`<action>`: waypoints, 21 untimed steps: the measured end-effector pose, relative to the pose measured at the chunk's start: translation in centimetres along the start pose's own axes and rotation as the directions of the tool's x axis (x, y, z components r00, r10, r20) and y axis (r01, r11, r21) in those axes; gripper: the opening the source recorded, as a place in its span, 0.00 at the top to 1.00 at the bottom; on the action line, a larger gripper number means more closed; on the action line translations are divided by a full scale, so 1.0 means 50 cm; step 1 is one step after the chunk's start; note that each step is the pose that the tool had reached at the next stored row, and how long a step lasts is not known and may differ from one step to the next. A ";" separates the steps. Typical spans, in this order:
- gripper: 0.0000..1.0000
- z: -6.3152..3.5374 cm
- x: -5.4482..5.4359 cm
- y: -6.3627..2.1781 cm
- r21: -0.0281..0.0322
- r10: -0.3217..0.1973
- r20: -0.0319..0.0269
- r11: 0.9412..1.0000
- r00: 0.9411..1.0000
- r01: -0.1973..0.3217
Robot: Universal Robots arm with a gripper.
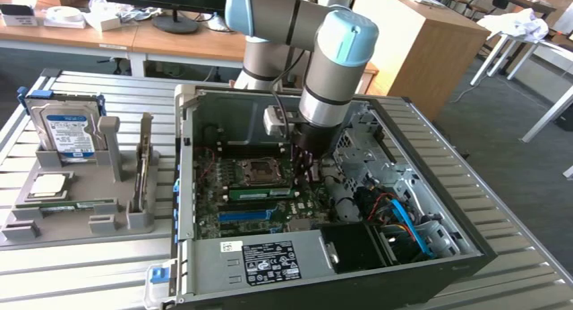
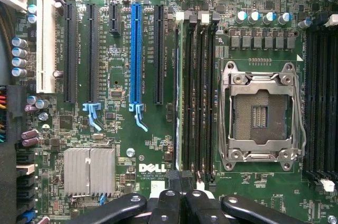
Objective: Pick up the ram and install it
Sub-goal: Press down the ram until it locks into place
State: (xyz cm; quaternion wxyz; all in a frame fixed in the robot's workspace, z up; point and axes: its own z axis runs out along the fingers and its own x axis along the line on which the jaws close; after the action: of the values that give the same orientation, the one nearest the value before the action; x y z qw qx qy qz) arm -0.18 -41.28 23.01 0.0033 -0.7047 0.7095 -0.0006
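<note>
A ram stick (image 2: 179,97) stands edge-on in the memory slot nearest the blue slot, beside the empty CPU socket (image 2: 260,115). In the exterior view this ram (image 1: 259,192) shows as a green strip on the motherboard inside the open case. My gripper (image 1: 304,168) reaches down into the case just to the exterior view's right of it. In the wrist view the gripper (image 2: 182,203) is shut, its fingers (image 2: 168,203) pressed together over one end of the ram's slot, with nothing seen between them. Another green ram stick (image 1: 72,204) lies in the grey holder outside the case.
The grey holder (image 1: 54,226) at the exterior view's left also carries a hard drive (image 1: 63,125), a square CPU chip (image 1: 49,184) and an upright expansion card (image 1: 143,169). Case walls (image 1: 184,156), a power supply (image 1: 268,260) and blue cables (image 1: 403,216) stand clear of the gripper.
</note>
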 end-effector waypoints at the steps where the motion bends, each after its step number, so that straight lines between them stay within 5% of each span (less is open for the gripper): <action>1: 0.90 0.000 0.000 0.000 0.000 0.000 0.000 1.000 1.000 0.000; 21: 0.90 0.006 -0.003 0.000 0.000 0.000 0.001 1.000 1.000 0.000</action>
State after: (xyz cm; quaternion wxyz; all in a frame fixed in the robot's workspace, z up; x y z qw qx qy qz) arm -0.18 -41.15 22.71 0.0038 -0.7047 0.7095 -0.0001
